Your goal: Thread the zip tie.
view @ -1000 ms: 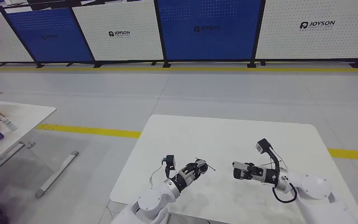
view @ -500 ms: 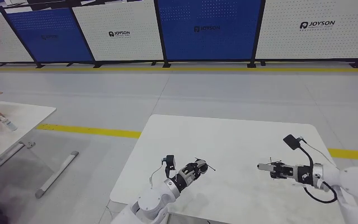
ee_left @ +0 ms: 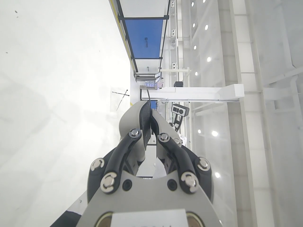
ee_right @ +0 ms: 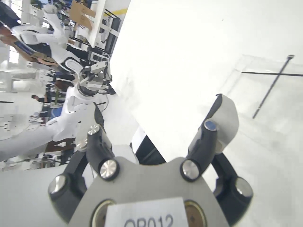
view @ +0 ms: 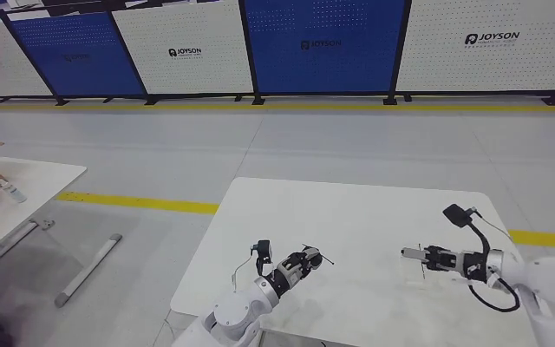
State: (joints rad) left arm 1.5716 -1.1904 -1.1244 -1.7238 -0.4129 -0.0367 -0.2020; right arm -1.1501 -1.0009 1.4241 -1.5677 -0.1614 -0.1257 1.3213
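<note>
Now left gripper (ee_left: 150,106) clamps a thin black zip tie (ee_left: 148,95); right gripper (ee_right: 158,105), jaws apart, near crossed ties (ee_right: 272,76), table's (view: 347,199) three o'clock.

The counter (view: 347,217) is plain white. The left claw (ee_left: 150,109) has pale grey fingers, black ridged pads (ee_left: 145,119), black links and silver screws; the right claw (ee_right: 158,105) matches. The zip tie (ee_left: 149,94) at the left claw's tip is black, as are the crossed ties (ee_right: 280,73). The floor (view: 260,139) is light grey with a yellow stripe (view: 130,202). The wall panels (view: 325,43) alternate blue and white, perforated, black-framed.
</note>
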